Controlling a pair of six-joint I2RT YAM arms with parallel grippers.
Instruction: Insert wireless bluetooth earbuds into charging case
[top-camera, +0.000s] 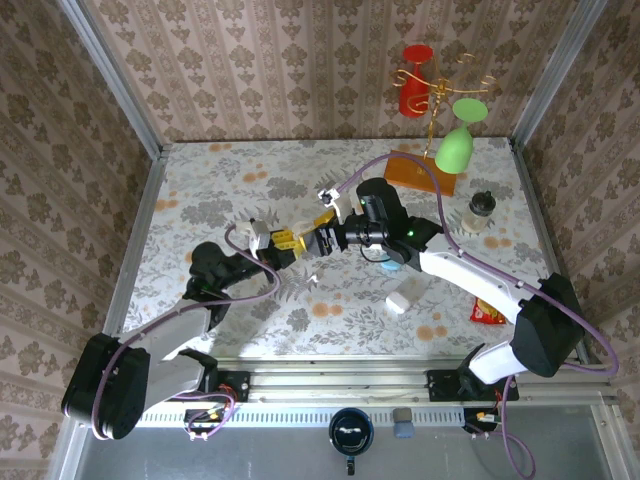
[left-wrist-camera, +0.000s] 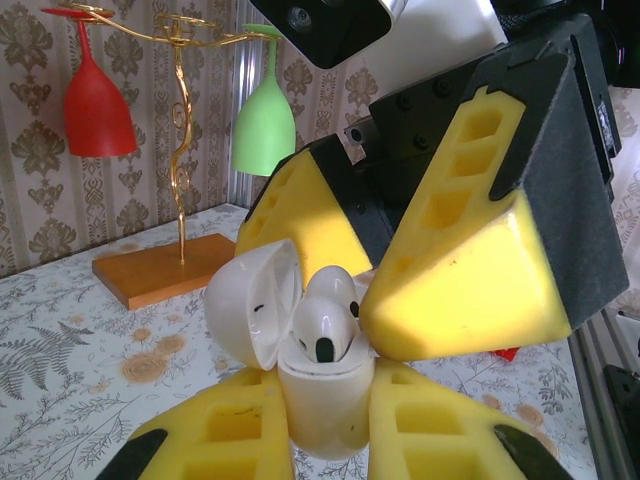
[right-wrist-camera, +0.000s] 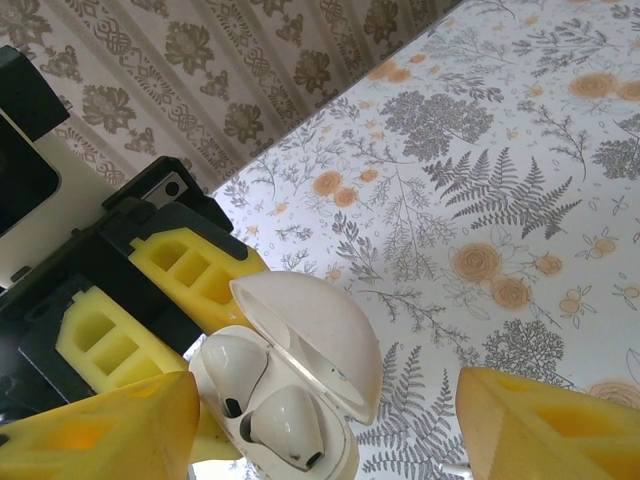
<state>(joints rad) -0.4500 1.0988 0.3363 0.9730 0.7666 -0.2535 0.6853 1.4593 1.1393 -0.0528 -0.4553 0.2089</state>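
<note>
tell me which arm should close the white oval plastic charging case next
Right, probably. The left gripper is shut on the case, holding it up; the open, empty right gripper flanks its lid.

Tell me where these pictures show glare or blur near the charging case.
Left wrist view: the charging case and earbud are sharp; the yellow finger beside them looks overbright. Right wrist view: its own fingers look soft at the bottom edge. Top external view: even light, case small.

We view the table (top-camera: 250, 180) steeply from above, behind the arms (top-camera: 180, 338), at a distance. Both wrist views sit very close to the open charging case (left-wrist-camera: 320, 400), facing it from opposite sides; the left looks level, the right downward.
</note>
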